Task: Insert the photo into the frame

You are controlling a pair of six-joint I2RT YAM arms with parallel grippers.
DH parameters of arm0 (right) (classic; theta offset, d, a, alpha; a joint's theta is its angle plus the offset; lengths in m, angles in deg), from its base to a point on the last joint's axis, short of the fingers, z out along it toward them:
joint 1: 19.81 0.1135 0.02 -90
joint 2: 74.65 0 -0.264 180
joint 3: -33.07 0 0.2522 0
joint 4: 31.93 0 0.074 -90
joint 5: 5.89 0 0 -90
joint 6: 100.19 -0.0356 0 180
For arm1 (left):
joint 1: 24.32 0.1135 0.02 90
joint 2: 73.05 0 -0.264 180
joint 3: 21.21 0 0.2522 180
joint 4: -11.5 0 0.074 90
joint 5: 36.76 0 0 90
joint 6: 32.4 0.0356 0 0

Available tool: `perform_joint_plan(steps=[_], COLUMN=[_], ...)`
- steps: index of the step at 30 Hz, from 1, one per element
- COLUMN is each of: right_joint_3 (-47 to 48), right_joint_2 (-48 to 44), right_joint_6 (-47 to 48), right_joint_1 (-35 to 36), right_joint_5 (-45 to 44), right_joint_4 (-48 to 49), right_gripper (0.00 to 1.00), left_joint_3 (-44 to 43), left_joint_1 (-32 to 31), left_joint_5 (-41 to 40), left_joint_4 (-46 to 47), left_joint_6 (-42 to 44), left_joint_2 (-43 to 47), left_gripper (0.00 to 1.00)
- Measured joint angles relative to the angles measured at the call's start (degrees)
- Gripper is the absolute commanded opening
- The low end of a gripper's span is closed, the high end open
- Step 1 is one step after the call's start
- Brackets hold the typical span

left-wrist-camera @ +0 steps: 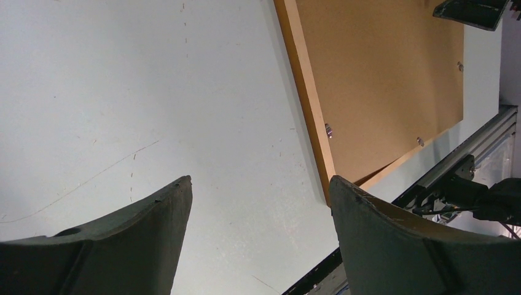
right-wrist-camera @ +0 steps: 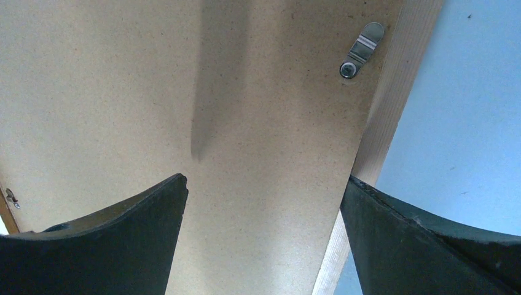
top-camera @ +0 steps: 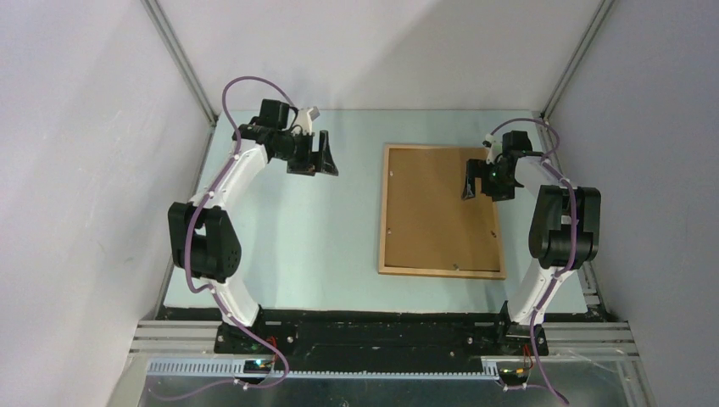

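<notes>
The light-wood frame lies back side up on the pale table, right of centre. A plain brown backing board fills it, held by small metal clips. The photo is not in view. My left gripper is open and empty, hovering over bare table to the left of the frame's far end. In the left wrist view the gripper shows the frame's moulding beyond its right finger. My right gripper is open and empty above the frame's right side. In the right wrist view the gripper spans the board and moulding.
The table is walled by white panels at the left, back and right. A black and aluminium rail with the arm bases runs along the near edge. The right gripper shows at the top right of the left wrist view.
</notes>
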Motion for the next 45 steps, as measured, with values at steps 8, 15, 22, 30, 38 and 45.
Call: perform_joint_plan(steps=[8, 15, 22, 30, 38, 45], right_joint_3=[0.85, 2.73, 3.15, 3.15, 3.08, 3.04], right_joint_2=[0.0, 0.0, 0.0, 0.0, 0.0, 0.42], right_joint_6=[0.07, -0.39, -0.39, -0.09, 1.25, 1.7], right_joint_1=[0.07, -0.5, -0.57, -0.94, -3.54, -5.05], right_joint_5=[-0.15, 0.87, 1.36, 0.37, -1.97, -3.08], right_joint_4=[-1.49, -3.19, -3.54, -3.37, -1.99, -0.94], right_gripper=[0.99, 1.0, 0.99, 0.94, 0.85, 0.72], left_joint_3=[0.31, 0.35, 0.37, 1.49, 4.02, 4.07], left_joint_1=[0.02, 0.09, 0.33, 0.39, 0.39, 0.39], left_joint_5=[0.31, 0.61, 0.61, 0.55, -0.42, -0.74], left_joint_4=[-0.07, -0.07, -0.09, 0.07, -0.07, -0.04], left_joint_6=[0.33, 0.42, 0.42, 0.48, 1.53, 1.97], left_joint_2=[0.02, 0.04, 0.46, 0.66, 0.66, 0.66], left_gripper=[0.86, 0.86, 0.86, 0.89, 0.89, 0.88])
